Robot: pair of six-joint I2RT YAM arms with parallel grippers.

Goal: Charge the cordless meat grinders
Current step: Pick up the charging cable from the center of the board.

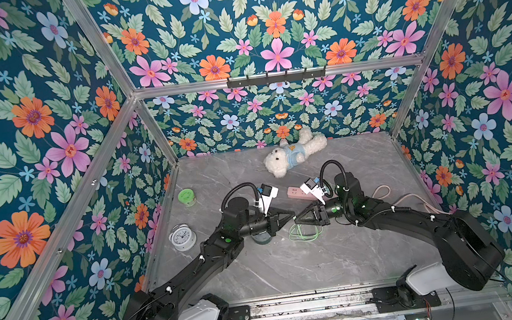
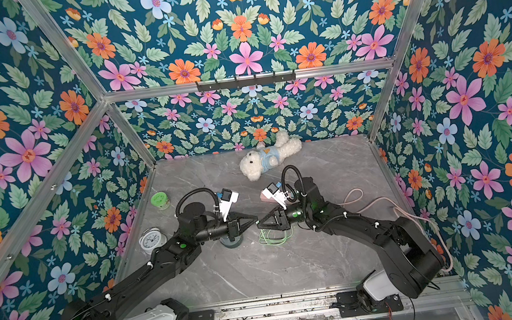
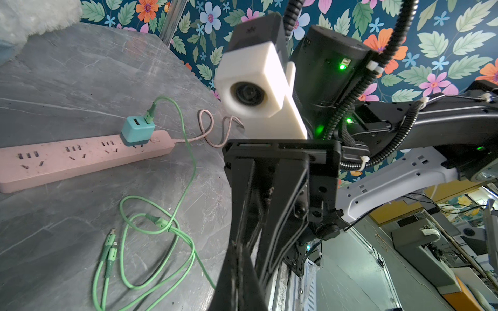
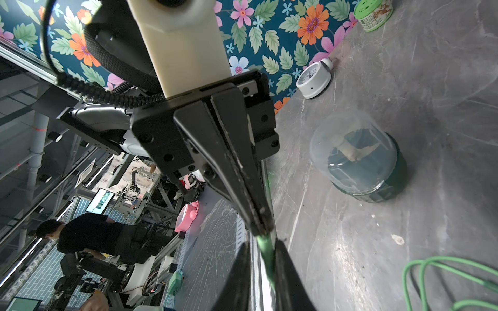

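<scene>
Right wrist: pale piece (image 4: 350, 152) inside grinder (image 4: 377, 185); left gripper (image 4: 260, 229) clamps cable (image 4: 269, 272), right gripper (image 4: 262, 246) not closed on it.

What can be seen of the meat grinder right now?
The grinder is a squat cylinder: a translucent, plastic-looking dome over a dark teal-green base, with a pale blade-like part inside. It stands upright on the grey table, apart from the green cable. In both top views the left arm mostly hides it.

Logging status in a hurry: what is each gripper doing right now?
Left gripper: closed on the thin green charging cable.
Right gripper: fingers either side of that cable; not closed on it.
</scene>
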